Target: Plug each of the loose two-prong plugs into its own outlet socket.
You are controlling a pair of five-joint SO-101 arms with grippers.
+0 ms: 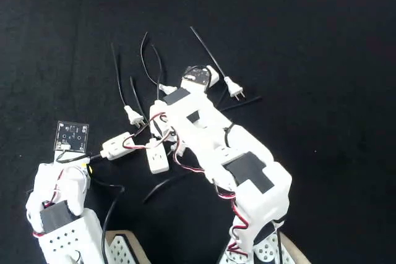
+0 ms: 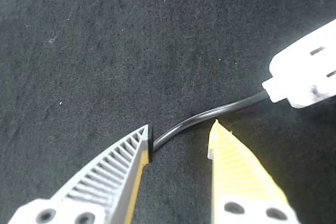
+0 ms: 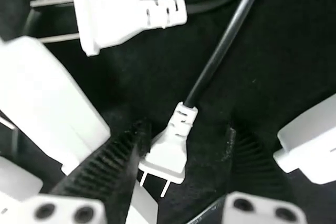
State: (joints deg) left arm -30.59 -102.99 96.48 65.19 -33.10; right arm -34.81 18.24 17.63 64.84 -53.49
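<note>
Outlet socket [image 2: 308, 69] partly beyond the edge

My surface [image 1: 322, 41] wears matt black cloth, faintly fuzzy. The plugs [image 3: 165, 153] and socket block [image 2: 307, 72] are smooth white plastic, with bare metal prongs [image 3: 52, 2] and glossy black cords [image 2: 210, 116]. My left tool [image 2: 181, 129] is ribbed matt plastic.

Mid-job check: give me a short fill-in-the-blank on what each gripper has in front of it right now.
1. The left gripper straddles a ___ cord that ends at a white outlet socket.
2. The right gripper straddles a white plug with ___ prongs.
3. Both grippers are ___, clamping nothing.
Missing words: black; two; open.
</note>
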